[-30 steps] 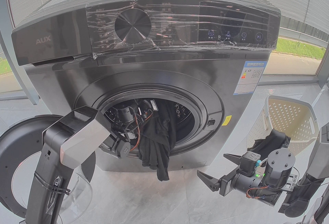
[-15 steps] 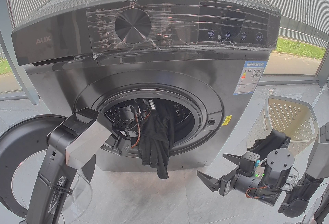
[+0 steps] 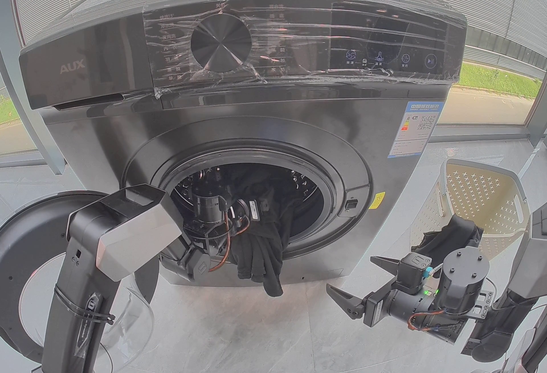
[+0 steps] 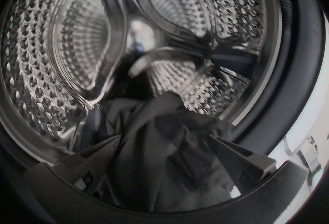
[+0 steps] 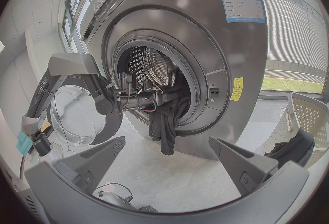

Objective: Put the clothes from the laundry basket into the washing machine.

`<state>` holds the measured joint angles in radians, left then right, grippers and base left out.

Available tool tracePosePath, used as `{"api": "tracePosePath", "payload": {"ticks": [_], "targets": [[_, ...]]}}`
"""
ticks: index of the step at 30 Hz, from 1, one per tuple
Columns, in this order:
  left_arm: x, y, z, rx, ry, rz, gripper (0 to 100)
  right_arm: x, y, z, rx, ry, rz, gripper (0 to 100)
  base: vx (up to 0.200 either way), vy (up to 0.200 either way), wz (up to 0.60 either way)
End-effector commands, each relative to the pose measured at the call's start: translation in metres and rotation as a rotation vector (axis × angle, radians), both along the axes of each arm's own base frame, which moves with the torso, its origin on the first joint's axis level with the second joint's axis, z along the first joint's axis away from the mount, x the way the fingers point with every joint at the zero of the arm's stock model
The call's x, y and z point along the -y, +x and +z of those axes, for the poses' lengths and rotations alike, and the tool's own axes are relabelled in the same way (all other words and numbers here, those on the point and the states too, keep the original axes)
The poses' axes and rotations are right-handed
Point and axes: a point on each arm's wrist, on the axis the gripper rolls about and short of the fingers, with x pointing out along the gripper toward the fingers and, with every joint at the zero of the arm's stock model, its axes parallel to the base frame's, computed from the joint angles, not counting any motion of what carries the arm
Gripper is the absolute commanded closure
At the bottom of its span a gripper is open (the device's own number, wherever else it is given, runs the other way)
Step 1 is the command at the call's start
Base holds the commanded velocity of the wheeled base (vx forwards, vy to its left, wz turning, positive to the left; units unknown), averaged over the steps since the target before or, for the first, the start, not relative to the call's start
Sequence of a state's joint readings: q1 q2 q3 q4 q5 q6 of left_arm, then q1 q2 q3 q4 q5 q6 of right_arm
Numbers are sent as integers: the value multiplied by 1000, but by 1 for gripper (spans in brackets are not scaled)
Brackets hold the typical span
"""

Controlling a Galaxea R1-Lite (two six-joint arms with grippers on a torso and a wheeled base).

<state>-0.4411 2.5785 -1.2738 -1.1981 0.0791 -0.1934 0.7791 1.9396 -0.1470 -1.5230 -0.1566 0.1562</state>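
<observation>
Head view, centre: one washer (image 3: 342, 129) stands with its round mouth open and its door (image 3: 23, 237) swung wide at lower left. One black garment (image 3: 262, 254) hangs over the mouth's lower lip, partly inside the drum. The left tool (image 4: 162, 139) sits in the mouth, jaws apart, that cloth lying between them. The right tool (image 3: 350, 274), jaws apart, hovers over the floor (image 3: 256, 328) at lower right, between the washer and one basket (image 3: 484, 192) holding a second garment (image 3: 450, 237).

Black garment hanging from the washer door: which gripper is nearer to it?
Left. The left gripper sits at the drum mouth, its open fingers either side of the garment; the right gripper hangs apart, low beside the laundry basket.
</observation>
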Motion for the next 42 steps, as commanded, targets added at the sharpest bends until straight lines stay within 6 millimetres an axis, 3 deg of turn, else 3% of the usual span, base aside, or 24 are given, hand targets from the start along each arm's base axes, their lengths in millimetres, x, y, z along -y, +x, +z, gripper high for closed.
{"api": "tracePosePath", "payload": {"ticks": [1,8,20,21,30,33,37,42], "targets": [[6,-31,5,-86,32,-111,0,-1,0,0,0,0,3,0,0,0,0],[14,-50,-4,-145,51,-220,0,0,-1,0,-2,-1,3,0,0,0,0],[19,-43,-19,-187,84,-214,0,-1,-1,0,1,2,5,0,0,0,0],[19,-42,-19,-184,83,-213,100,-1,0,0,2,2,3,0,0,0,0],[20,-28,-6,-115,55,-162,100,-1,0,0,2,5,4,0,0,0,0],[13,-6,14,-3,11,-73,100,-1,0,1,3,6,4,0,0,0,0],[6,22,24,110,-32,56,100,-1,0,1,3,6,6,0,0,0,0],[5,32,30,157,-54,84,100,-1,0,1,3,6,4,0,0,0,0]]}}
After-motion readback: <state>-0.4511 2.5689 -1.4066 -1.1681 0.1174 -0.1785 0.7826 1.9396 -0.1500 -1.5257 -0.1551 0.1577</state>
